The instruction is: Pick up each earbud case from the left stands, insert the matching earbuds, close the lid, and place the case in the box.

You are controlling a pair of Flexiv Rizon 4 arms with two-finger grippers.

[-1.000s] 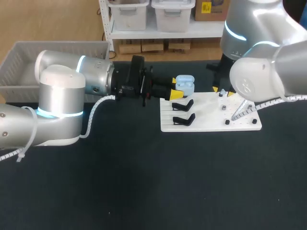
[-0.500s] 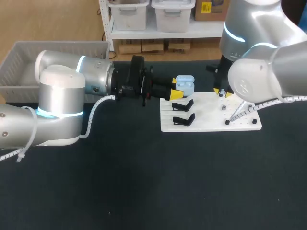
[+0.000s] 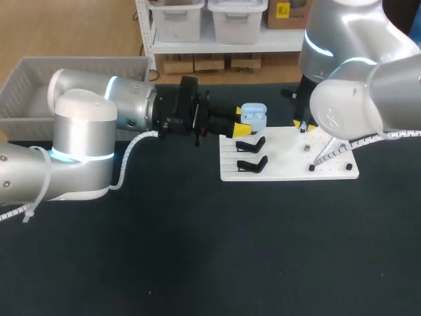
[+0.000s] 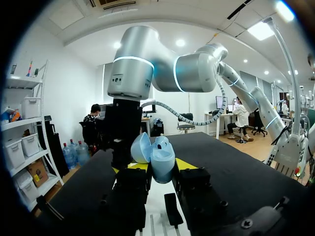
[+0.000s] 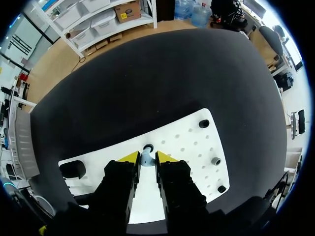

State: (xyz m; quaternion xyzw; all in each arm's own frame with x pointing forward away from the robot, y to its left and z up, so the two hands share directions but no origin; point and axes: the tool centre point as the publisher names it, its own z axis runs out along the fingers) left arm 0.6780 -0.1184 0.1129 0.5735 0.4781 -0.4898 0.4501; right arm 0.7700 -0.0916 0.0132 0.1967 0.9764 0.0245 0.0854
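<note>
Item one: my left gripper (image 4: 157,166) comes in level over the black table (image 3: 197,250), both fingers pressed against the sides of the pale blue earbud case (image 4: 161,160). The case stands upright between the yellow tips with its lid swung open to one side, held just over the far left corner of the white board (image 3: 289,158). I cannot tell what lies inside it. Item two: my right gripper (image 5: 146,158) points down at the board's far side, fingers drawn nearly together and pinching a pale blue earbud (image 5: 146,160) just beside a dark peg (image 5: 148,147). Item three: two black stands (image 3: 250,143) on the board's left part, below the held case. Item four: grey box (image 3: 26,79) at the far left, well apart from the case.
</note>
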